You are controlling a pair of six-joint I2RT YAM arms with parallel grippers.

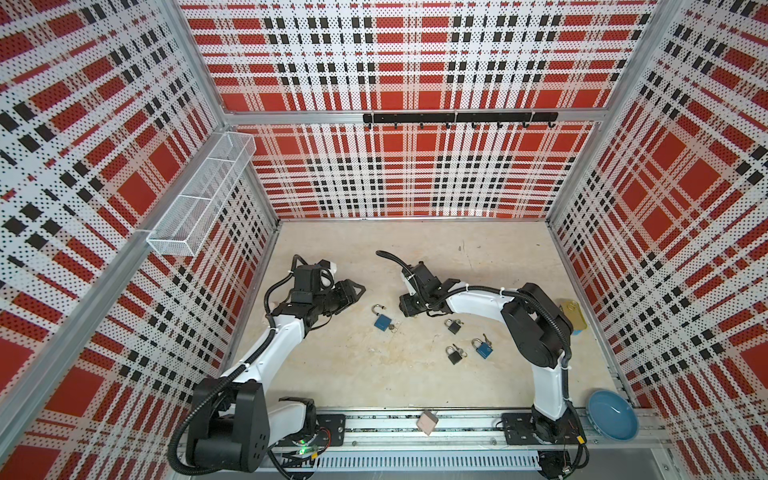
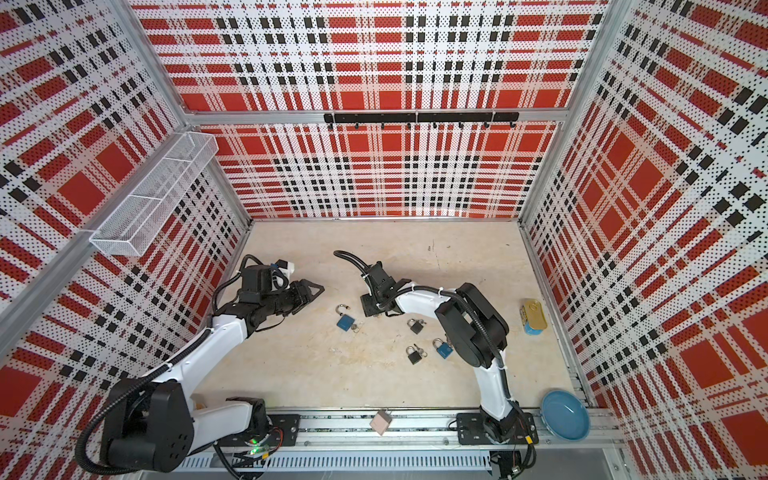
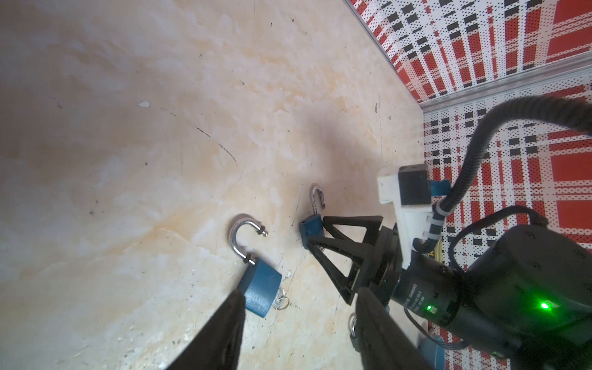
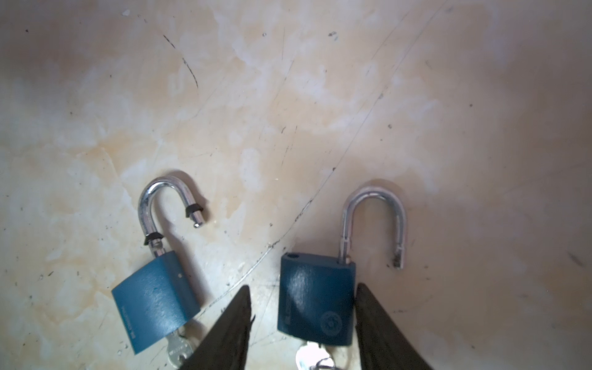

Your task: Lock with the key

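Two blue padlocks lie side by side on the table, both with the shackle swung open. One padlock (image 4: pixel 317 298) sits between the fingers of my right gripper (image 4: pixel 301 286). One finger touches its side and a gap shows at the other, so the jaws stand open around it. Its key (image 4: pixel 307 355) sticks out of the bottom. The other padlock (image 1: pixel 382 321) (image 4: pixel 157 301) lies free with its own key (image 4: pixel 177 350) inserted. My left gripper (image 1: pixel 359 291) (image 3: pixel 298 323) hovers open and empty to the left of that padlock (image 3: pixel 261 288).
Two black padlocks (image 1: pixel 454 326) (image 1: pixel 454 354) and a third blue one (image 1: pixel 482 348) lie near the right arm, shackles closed. A gold tin (image 1: pixel 573 316) and a blue bowl (image 1: pixel 613 415) stand at the right edge. A pink cube (image 1: pixel 428 422) rests on the front rail.
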